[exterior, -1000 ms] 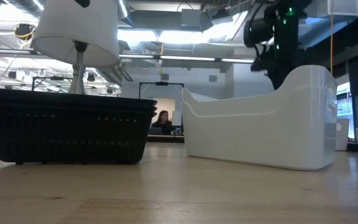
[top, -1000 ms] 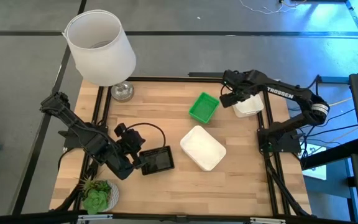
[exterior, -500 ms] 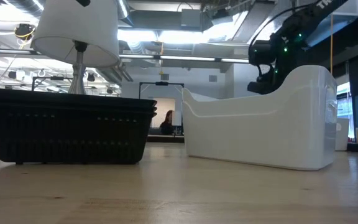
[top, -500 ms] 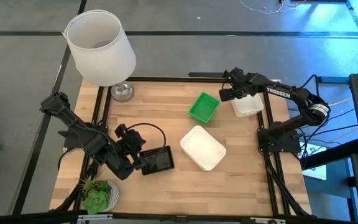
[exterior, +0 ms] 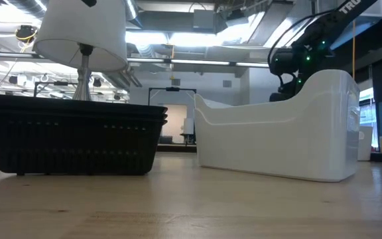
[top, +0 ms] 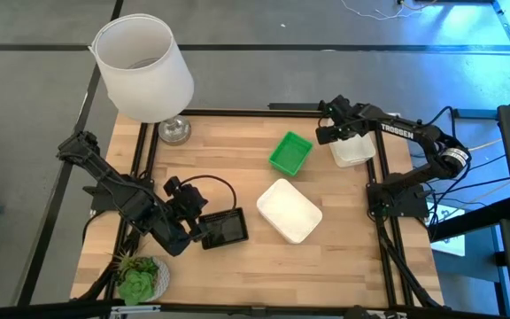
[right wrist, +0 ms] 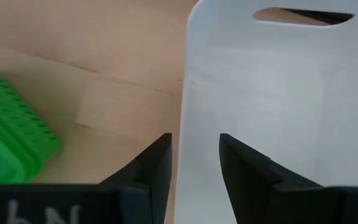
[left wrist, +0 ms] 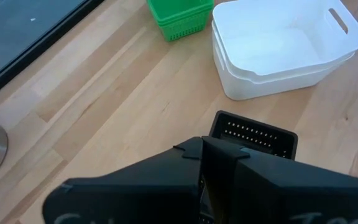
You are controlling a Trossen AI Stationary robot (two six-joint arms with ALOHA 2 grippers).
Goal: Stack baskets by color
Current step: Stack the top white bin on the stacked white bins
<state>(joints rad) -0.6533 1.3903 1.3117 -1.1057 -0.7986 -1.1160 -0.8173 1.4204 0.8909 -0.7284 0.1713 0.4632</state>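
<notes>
A pale wooden table carries everything; an open hall with ceiling lights shows beyond it in the low view. The black baskets sit stacked near the left front, the left gripper shut in the air above them. Two nested white baskets lie near the middle, the green baskets toward the far edge, and a lone white basket by the far right edge. The right gripper stands at that lone basket's left end, fingers part open astride its wall, not yet closed.

The likely trouble is a thin bite: if the fingers close on only the lip, the basket could tilt or slip when lifted. The green baskets lie just beside it and could be nudged on the way to the white pair.

Only the right wrist view shows the wall sitting between the fingers, and the basket's handle slot. The high view alone gives the layout, with the lampshade and potted plant at the left corners.
</notes>
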